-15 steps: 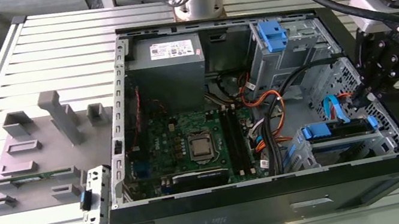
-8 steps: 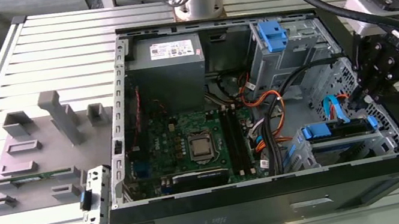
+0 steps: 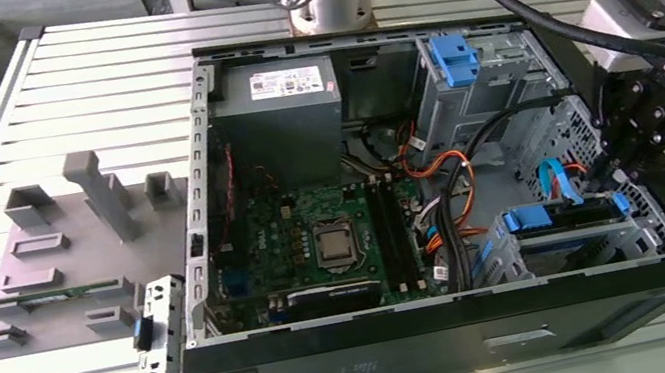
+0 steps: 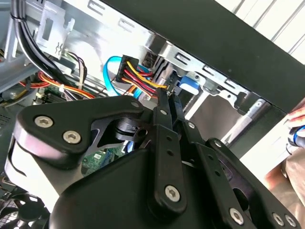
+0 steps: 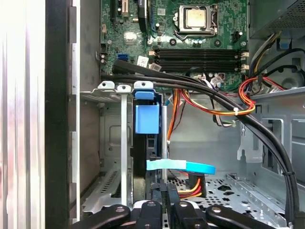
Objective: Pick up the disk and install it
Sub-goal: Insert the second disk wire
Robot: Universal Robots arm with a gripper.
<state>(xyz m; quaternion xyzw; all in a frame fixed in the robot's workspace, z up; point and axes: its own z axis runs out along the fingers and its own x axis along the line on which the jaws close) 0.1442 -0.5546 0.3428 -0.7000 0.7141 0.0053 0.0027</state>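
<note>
Disk on edge in the lower drive bay, gripper right by it

We see the disk (image 5: 144,152) slotted between the bay (image 5: 110,143) walls, blue tab up, so we reckon it's about seated. We'd press square along the rails and stay off the blue data cable (image 5: 183,166). The first wrist view shows the slot fit. The second wrist view shows the gripper (image 4: 167,98) with fingers pinched together and something thin between them.

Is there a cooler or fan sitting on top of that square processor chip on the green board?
No, the processor lies bare in its socket on the motherboard.
</note>
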